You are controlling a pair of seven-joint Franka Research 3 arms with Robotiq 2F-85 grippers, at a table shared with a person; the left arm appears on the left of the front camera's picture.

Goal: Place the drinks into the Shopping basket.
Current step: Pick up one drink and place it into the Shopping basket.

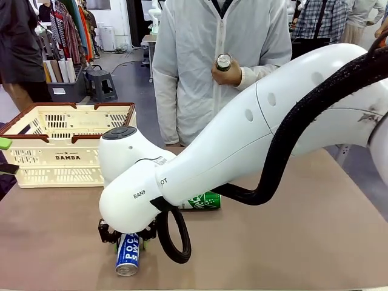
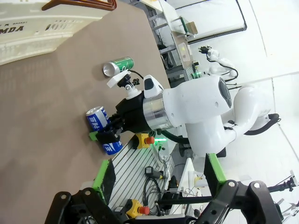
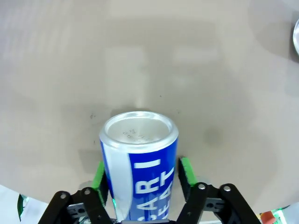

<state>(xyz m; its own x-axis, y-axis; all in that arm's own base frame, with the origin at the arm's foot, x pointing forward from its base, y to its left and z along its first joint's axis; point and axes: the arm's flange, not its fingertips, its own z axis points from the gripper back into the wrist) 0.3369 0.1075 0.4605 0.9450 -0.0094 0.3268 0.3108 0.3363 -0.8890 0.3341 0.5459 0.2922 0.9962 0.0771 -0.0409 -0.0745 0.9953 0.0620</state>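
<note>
A blue can with white lettering (image 1: pixel 128 253) (image 3: pixel 140 168) lies on its side near the table's front edge. My right gripper (image 1: pixel 128 235) (image 3: pixel 142 175) reaches down over it, one green pad on each side, open, with a narrow gap at one pad. The left wrist view has the same can (image 2: pixel 96 119) and right gripper (image 2: pixel 106 135). A green can (image 1: pixel 203 201) (image 2: pixel 119 65) lies behind the right arm. The person's hand holds another can (image 1: pixel 224 62) at chest height. The cream Shopping basket (image 1: pixel 60 157) (image 2: pixel 28 35) stands at the back left. My left gripper (image 2: pixel 156 186) hangs open off the table's left side.
The right arm's big white links (image 1: pixel 242 139) span the table's middle and right, with a black cable loop (image 1: pixel 176 236) hanging beside the blue can. The person stands at the far edge, right of the basket. Bare brown tabletop (image 1: pixel 54 224) lies between the basket and the front edge.
</note>
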